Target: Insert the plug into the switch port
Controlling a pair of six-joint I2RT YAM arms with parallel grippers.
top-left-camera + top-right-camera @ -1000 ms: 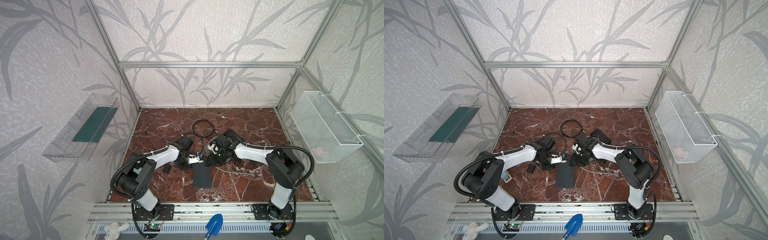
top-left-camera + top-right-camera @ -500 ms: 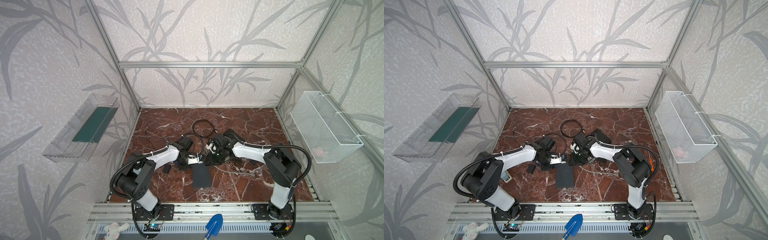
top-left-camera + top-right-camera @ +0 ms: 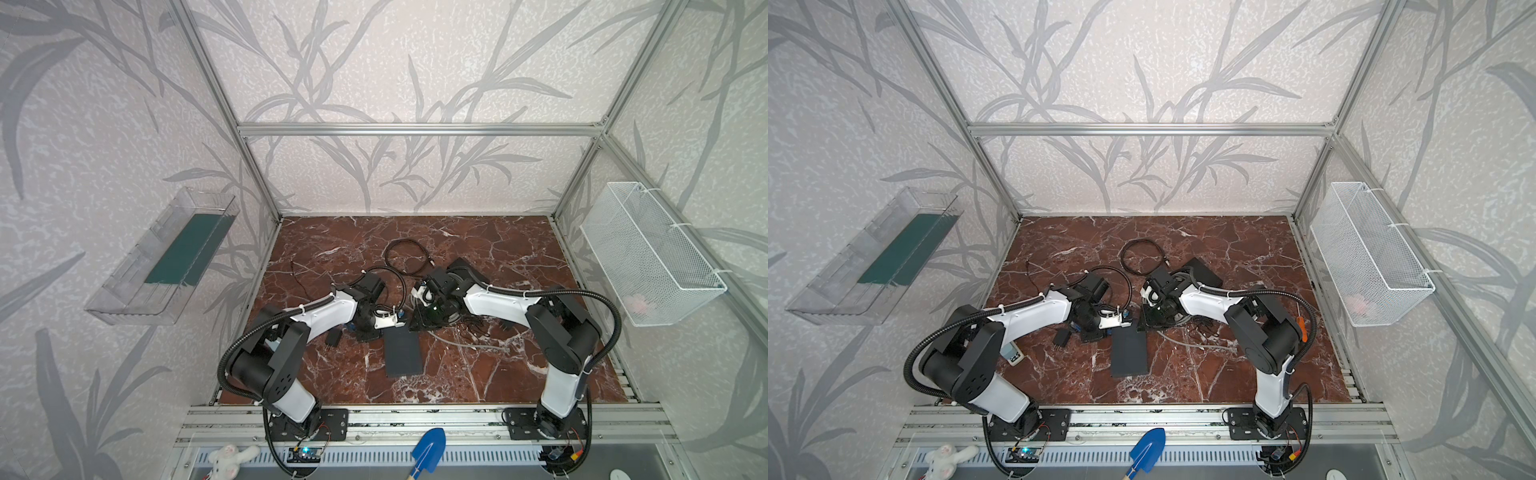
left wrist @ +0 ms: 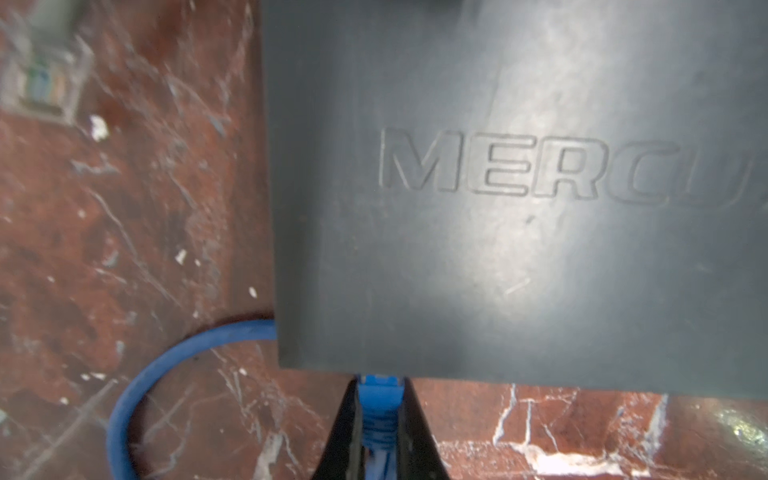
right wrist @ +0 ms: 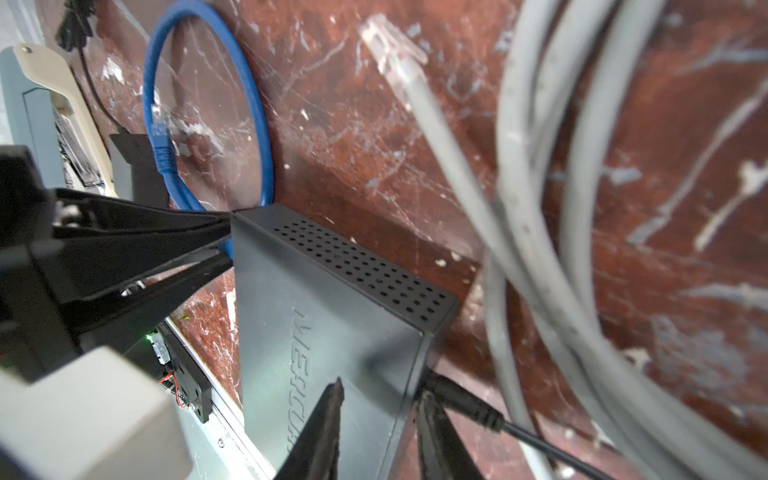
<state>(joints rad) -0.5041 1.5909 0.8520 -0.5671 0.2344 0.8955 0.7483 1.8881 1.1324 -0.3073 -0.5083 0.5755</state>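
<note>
The switch (image 4: 498, 216) is a black box with raised lettering on top, lying flat on the marble. My left gripper (image 4: 379, 380) is shut on the blue plug (image 4: 379, 401), whose tip meets the switch's near edge; the port face is hidden, so I cannot tell how deep it sits. In the right wrist view the switch (image 5: 332, 299) shows a perforated side. My right gripper (image 5: 381, 388) stands open astride its corner, one finger over the top, one beside the end. In both top views the left gripper (image 3: 401, 320) (image 3: 1130, 321) faces the right gripper (image 3: 426, 318) (image 3: 1152, 316).
A black power lead (image 5: 469, 409) enters the switch's end by my right finger. Grey cable loops (image 5: 540, 208) with a clear plug (image 5: 388, 45) lie beside it. The blue cable (image 4: 137, 395) curls away. A small black adapter (image 3: 332, 338) lies nearby.
My right gripper has shifted slightly left over the switch and its jaws have narrowed. The left gripper and the blue plug have stayed put.
</note>
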